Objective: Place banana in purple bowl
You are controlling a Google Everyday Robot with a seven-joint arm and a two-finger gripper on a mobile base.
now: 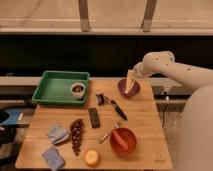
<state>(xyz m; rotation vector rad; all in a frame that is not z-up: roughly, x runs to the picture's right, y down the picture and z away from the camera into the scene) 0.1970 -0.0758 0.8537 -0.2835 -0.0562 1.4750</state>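
The purple bowl [122, 89] stands at the far right of the wooden table [145, 120]. The pale yellow banana [131, 84] hangs nearly upright, with its lower end in or just over the bowl. My gripper [133, 74] is at the banana's top end, right above the bowl, and is shut on it. The white arm reaches in from the right.
A green tray [50, 92] holding a small white cup [77, 90] sits at the back left. A grape bunch [76, 135], a black bar [94, 117], a black utensil [117, 107], a red bowl [123, 141], a round orange fruit [91, 157] and two blue cloths [57, 134] lie nearer the front.
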